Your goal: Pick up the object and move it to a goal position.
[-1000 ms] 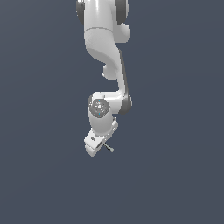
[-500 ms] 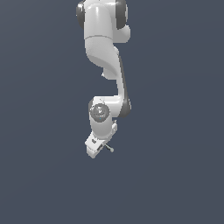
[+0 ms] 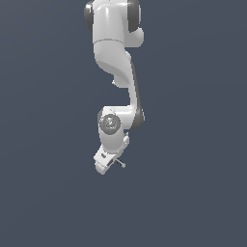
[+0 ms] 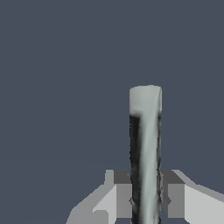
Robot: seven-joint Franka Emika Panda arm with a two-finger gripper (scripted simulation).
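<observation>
In the exterior view the white arm hangs down the middle, and my gripper [image 3: 116,161] is at its lower end, tilted. A tiny thin stick [image 3: 121,163] pokes out from it toward the exterior view's right, pale tip outward. In the wrist view the stick [image 4: 145,148] stands between my two grey fingers [image 4: 176,197], which press on both its sides. Its shaft is grey with a dark streak and its tip is pale. My gripper [image 4: 146,199] is shut on the stick and holds it above the plain dark ground.
Only flat dark grey-blue ground shows around the arm in both views. No other objects, edges or goal marker are visible.
The arm's lower part and gripper have shifted slightly down in the exterior view, with the stick still held.
</observation>
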